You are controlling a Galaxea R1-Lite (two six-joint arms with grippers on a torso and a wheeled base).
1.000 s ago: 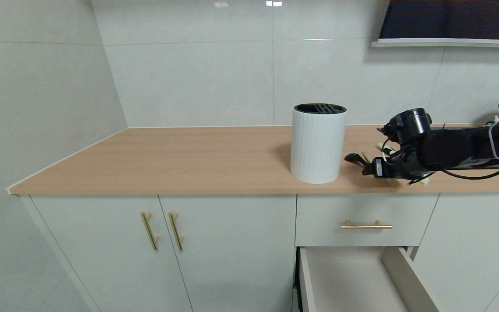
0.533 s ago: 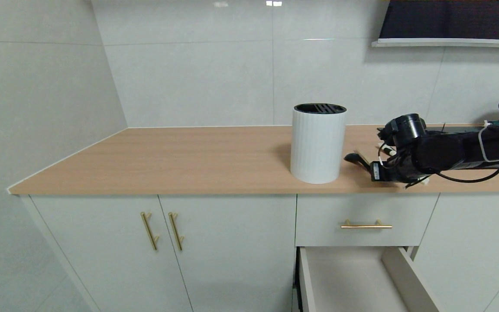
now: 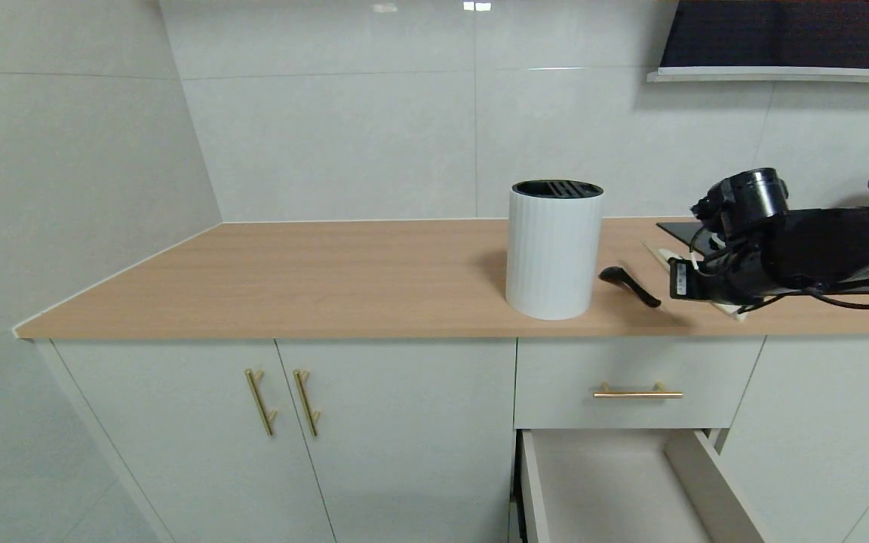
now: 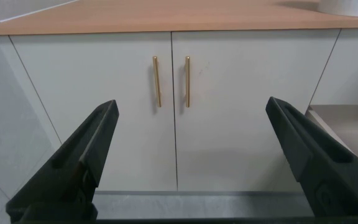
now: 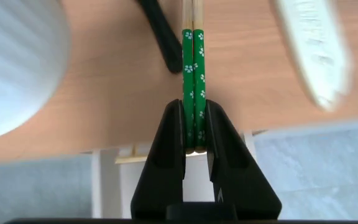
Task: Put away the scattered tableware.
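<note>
While the right gripper [image 5: 194,112] hangs over the countertop's [image 3: 329,279] front edge, its jaws are clamped on the green chopsticks [image 5: 193,56] — near the white holder [image 3: 554,249]. The left gripper [image 4: 191,107] faces cabinet doors [image 4: 241,130], jaws apart

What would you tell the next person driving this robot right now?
Left gripper: jaws open, empty, facing the cabinet doors.
Right gripper: jaws shut on the green chopsticks, over the counter.
White holder stands on the counter; a black utensil lies beside it.
Done: chopsticks gripped.
To do: probably stow them, then the black utensil.
</note>
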